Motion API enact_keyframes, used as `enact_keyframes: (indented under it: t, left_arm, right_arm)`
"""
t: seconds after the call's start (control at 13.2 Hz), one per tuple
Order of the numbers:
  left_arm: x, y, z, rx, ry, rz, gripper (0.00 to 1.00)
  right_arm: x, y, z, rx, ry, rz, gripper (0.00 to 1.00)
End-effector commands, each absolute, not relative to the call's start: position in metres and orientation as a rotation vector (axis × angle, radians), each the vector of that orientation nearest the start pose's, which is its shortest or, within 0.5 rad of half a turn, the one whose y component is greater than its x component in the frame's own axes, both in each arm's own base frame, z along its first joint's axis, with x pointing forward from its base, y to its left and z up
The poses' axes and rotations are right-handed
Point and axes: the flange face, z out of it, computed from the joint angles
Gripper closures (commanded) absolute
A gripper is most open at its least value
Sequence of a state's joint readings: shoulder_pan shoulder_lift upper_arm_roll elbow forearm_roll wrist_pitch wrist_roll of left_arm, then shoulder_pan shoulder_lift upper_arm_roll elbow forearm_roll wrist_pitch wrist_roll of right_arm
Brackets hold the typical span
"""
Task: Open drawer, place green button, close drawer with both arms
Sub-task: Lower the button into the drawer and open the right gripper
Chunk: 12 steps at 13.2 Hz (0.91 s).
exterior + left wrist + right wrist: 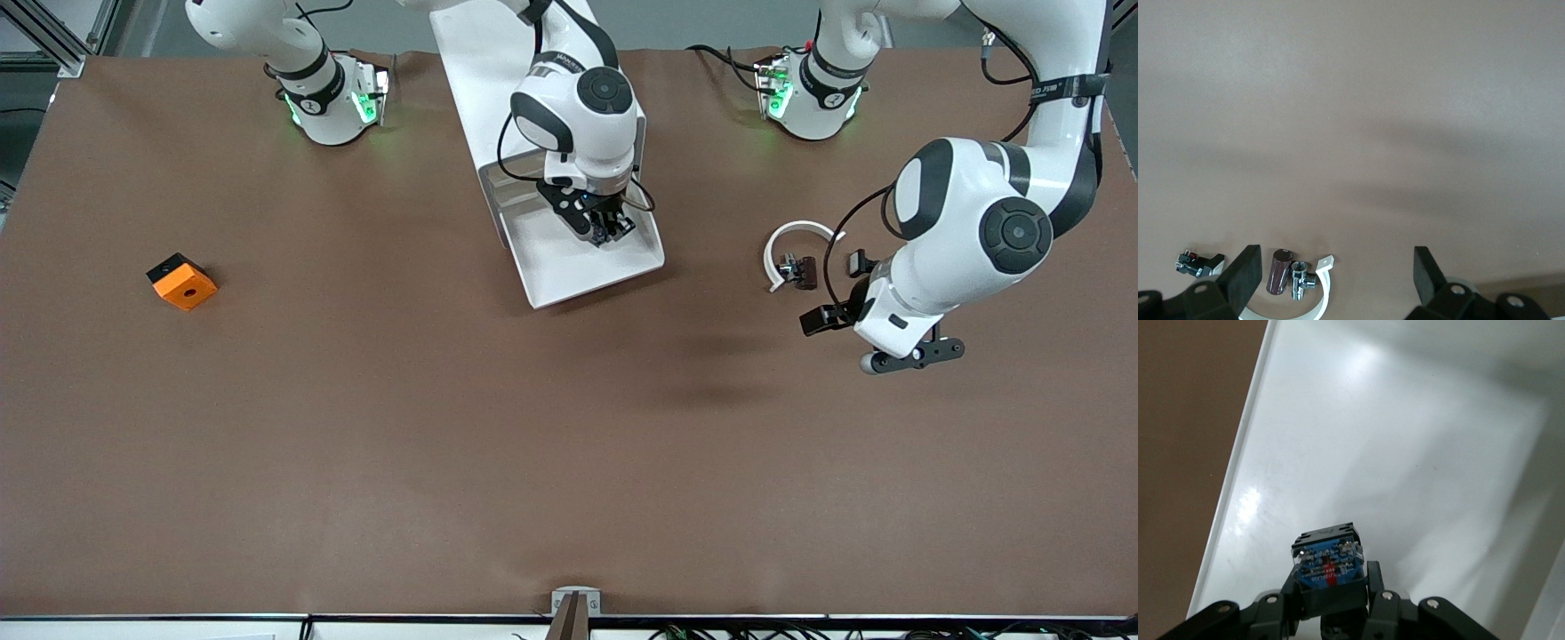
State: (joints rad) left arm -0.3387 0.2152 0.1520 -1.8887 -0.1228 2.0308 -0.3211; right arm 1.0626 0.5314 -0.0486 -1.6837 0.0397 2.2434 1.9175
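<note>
The drawer [569,267] is pulled out of the white cabinet [480,62], and its white tray [1405,440] is bare inside. My right gripper [613,229] hangs low over the tray, shut on the button [1328,563]. The button's blue base block and black body show between the fingers [1375,583]; its green cap is hidden. My left gripper [840,289] is open and empty, high over the table toward the left arm's end, beside the small pieces with a white arc [796,233]. Its two pads [1245,270] stand wide apart.
Inside the white arc [1318,303] lie a brown cylinder [1278,272] and a metal fitting [1301,280], with another small part [1195,263] beside them. An orange block with a hole [182,282] sits toward the right arm's end of the table.
</note>
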Motion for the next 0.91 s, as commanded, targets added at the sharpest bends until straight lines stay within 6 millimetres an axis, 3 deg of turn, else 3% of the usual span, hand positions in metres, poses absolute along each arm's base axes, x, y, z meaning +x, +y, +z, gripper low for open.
enact_keyframes:
  t: [0.0,0.46,0.68,0.76,0.84]
  left_arm:
    - [0.589,-0.124,0.388,-3.180,-0.319,0.115,0.00]
    - [0.595,-0.124,0.397,-3.187,-0.319,0.072,0.00]
    - [0.596,-0.122,0.401,-3.191,-0.327,0.049,0.00]
    - [0.596,-0.122,0.402,-3.192,-0.327,0.047,0.00]
    - [0.596,-0.123,0.402,-3.192,-0.327,0.047,0.00]
  right_arm:
    - [0.354,0.585,0.297,-2.762,1.435,-0.021,1.00]
    - [0.361,0.600,0.275,-2.751,1.463,-0.032,1.00]
    - [0.359,0.602,0.276,-2.753,1.455,-0.037,1.00]
    - [0.361,0.602,0.277,-2.753,1.452,-0.043,0.26]
    - [0.360,0.602,0.278,-2.759,1.444,-0.047,0.00]
